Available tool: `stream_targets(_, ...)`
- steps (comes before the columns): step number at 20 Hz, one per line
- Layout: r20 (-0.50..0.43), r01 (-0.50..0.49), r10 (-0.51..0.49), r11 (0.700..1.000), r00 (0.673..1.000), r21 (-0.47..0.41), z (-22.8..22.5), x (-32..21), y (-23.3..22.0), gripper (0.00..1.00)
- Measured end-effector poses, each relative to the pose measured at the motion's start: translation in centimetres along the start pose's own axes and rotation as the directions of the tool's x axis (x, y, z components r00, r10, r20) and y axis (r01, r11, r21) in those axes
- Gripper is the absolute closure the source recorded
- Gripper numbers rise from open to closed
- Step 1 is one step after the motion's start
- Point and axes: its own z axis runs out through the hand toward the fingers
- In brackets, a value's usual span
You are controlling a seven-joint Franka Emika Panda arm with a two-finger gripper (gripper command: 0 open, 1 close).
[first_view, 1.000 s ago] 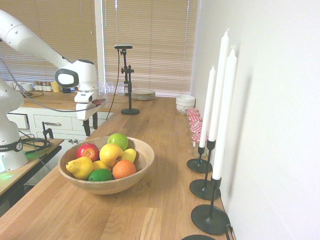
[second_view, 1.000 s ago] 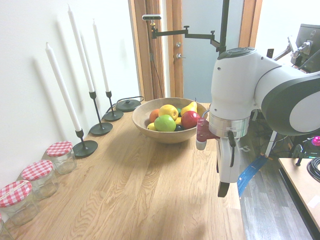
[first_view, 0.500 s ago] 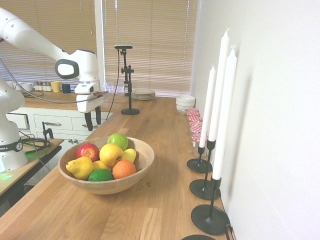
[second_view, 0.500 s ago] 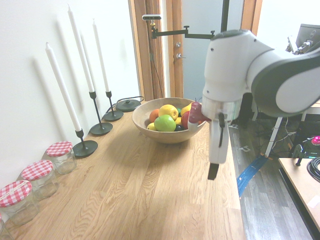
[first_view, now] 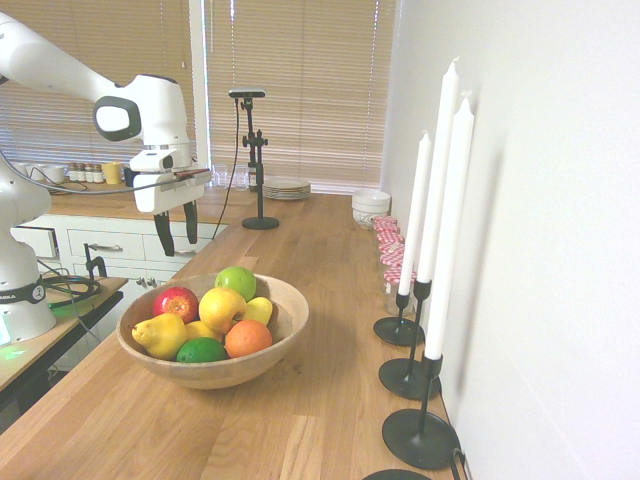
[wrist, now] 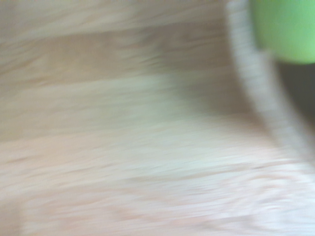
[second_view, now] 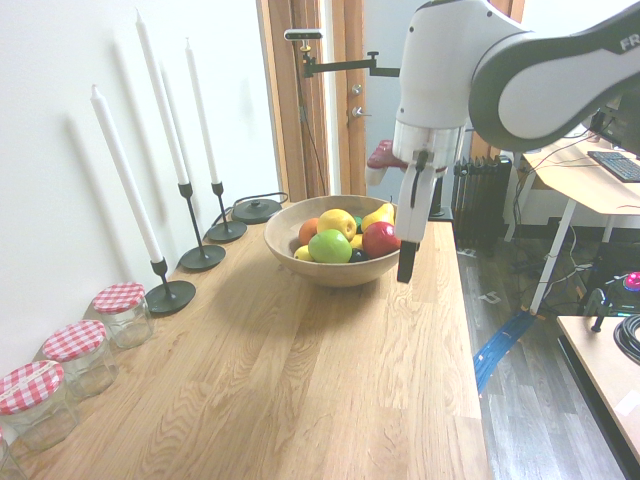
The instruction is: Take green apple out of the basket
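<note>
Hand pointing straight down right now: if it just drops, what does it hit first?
Probably the bare light wooden countertop just outside the wide light brown wooden basket's rim. The open hand hangs beside the basket, not over the light yellow-green apple; depth is uncertain.

The gripper [first_view: 176, 230] hangs with its jaws apart in open air, above the counter [second_view: 300, 380] edge and just beside the basket [second_view: 335, 270], with nothing between them. The green apple [first_view: 236, 281] lies on top of the heap at the near rim, uncovered from above; a red apple [second_view: 380, 239], a yellow apple [first_view: 222, 307] and a lemon [first_view: 259, 310] crowd against it. Three candlesticks [first_view: 412, 320] stand along the wall, seemingly well clear. The blurred wrist view shows bare wood beside the rim.
</note>
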Motion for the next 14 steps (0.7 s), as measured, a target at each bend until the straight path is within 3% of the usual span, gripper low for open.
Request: stream_targets(14,0.005,-0.009,0.009,0.999,1.000,-0.047,0.2,11.3,-2.2,0.00)
